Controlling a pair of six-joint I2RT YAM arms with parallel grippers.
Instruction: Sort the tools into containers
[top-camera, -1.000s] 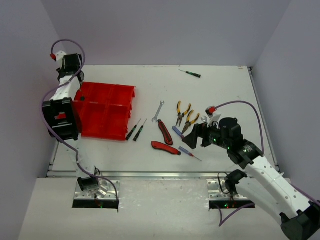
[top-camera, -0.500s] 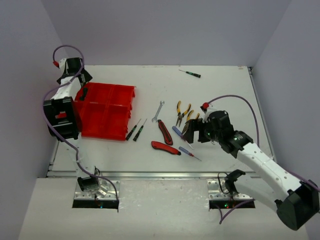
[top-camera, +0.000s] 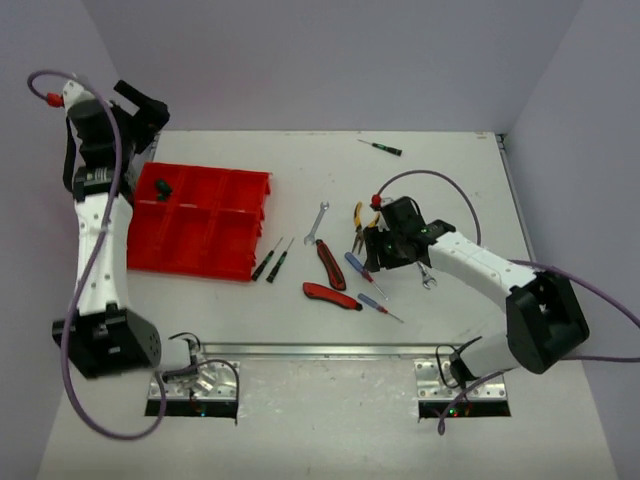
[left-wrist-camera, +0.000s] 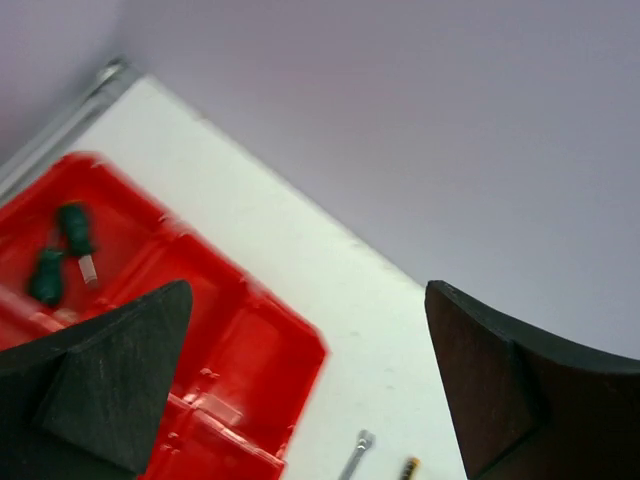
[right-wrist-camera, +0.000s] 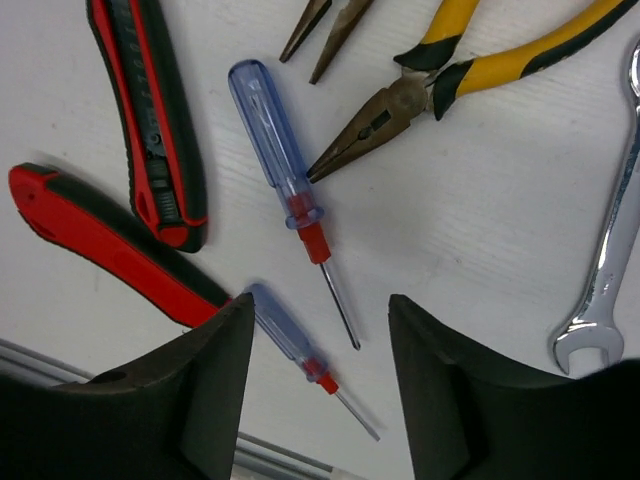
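Observation:
The red tray (top-camera: 190, 245) lies at the table's left and holds two green-handled screwdrivers (top-camera: 162, 187) in its far-left compartment. My left gripper (top-camera: 135, 105) hangs open and empty, high above the tray's far-left corner; its wrist view looks down on the tray (left-wrist-camera: 250, 350) and the green screwdrivers (left-wrist-camera: 60, 255). My right gripper (right-wrist-camera: 320, 380) is open just above two blue screwdrivers (right-wrist-camera: 285, 180) (right-wrist-camera: 290, 335) and grips nothing. Around it lie red-black utility knives (right-wrist-camera: 150, 110), yellow pliers (right-wrist-camera: 450, 80) and a wrench (right-wrist-camera: 610, 250).
Two dark screwdrivers (top-camera: 272, 262) lie by the tray's right edge. A wrench (top-camera: 316, 222) rests mid-table. One screwdriver (top-camera: 381, 147) lies alone at the far side. The table's near metal edge (right-wrist-camera: 60, 365) runs just behind the right fingers.
My left gripper opened and the arm swung up and away from the tray; a green screwdriver now lies in it. My right gripper moved left over the blue screwdrivers, its jaws narrowing.

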